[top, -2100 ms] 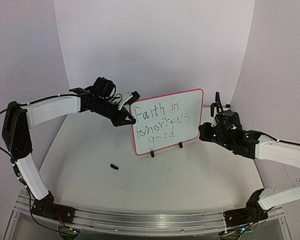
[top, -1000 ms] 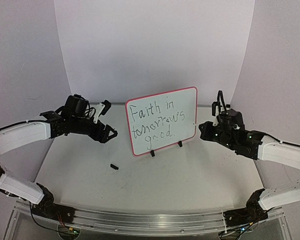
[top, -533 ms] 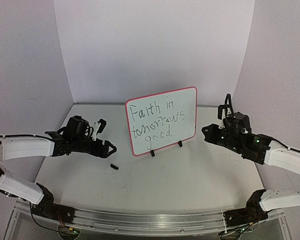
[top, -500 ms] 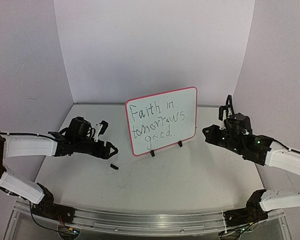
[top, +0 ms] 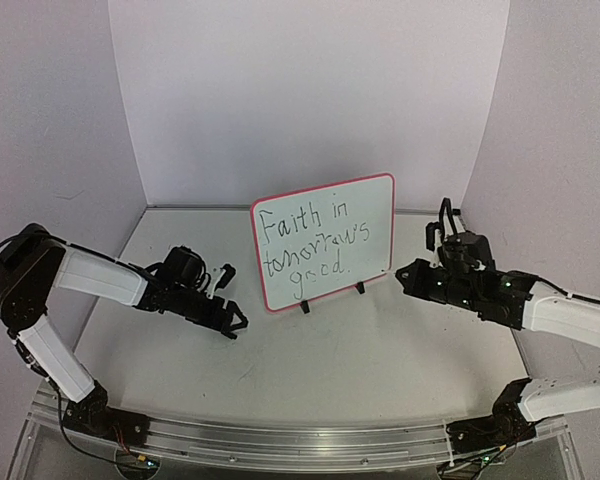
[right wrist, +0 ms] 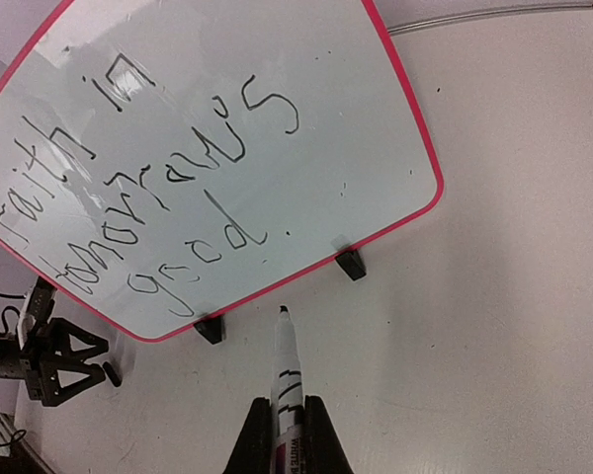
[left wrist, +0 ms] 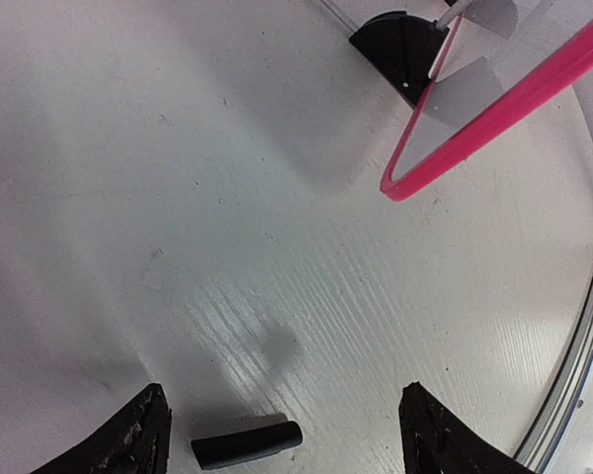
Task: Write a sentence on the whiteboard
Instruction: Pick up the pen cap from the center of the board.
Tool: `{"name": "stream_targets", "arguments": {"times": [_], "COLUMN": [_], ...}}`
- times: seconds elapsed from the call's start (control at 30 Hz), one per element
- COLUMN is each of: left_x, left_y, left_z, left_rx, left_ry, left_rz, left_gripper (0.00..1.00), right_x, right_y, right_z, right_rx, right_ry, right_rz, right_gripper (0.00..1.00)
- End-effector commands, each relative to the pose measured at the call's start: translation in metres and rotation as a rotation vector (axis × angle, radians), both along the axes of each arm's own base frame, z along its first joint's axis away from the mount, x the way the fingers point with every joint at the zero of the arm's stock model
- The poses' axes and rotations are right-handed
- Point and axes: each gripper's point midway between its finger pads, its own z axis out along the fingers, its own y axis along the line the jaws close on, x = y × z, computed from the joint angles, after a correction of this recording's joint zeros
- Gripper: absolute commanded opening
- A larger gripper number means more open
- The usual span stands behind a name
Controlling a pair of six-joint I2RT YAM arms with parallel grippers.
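Note:
The whiteboard (top: 325,240) stands upright on two black feet at mid-table, with the sentence (top: 310,245) on it in three handwritten lines. My right gripper (top: 408,276) hovers just right of the board, shut on a white marker (right wrist: 285,375). The marker's bare tip points at the table below the board's lower edge (right wrist: 277,286) and touches nothing. My left gripper (top: 230,325) is low over the table left of the board, open. A small black marker cap (left wrist: 247,444) lies between its fingers (left wrist: 143,434), nearer the left one.
The board's pink frame corner (left wrist: 494,109) and one black foot (left wrist: 400,44) stand close ahead of the left gripper. White walls enclose the table on three sides. A metal rail (top: 280,440) runs along the near edge.
The left arm has dropped from beside the board down to the table, so its open fingers now straddle the cap and have narrowed slightly. The right gripper has shifted slightly left with the marker.

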Motion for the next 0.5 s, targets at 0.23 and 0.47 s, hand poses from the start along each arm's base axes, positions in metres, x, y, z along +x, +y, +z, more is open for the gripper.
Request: {"name": "stream_targets", "arguments": {"times": [0.23, 0.47], "left_x": [-0.018, -0.054], "left_y": [-0.006, -0.009], "left_z": [-0.007, -0.016], "left_rx": [0.019, 0.049], "left_ry": [0.045, 0.110], "left_rz": [-0.066, -0.105], "left_gripper": [0.77, 0.69], "right_x": [0.004, 0.001], "right_y": [0.009, 0.006], "right_z": [0.016, 0.012], "right_rx": [0.018, 0.022], "right_ry": [-0.022, -0.016], "right_rz": [0.033, 0.030], "right_gripper": [0.00, 0.00]}}
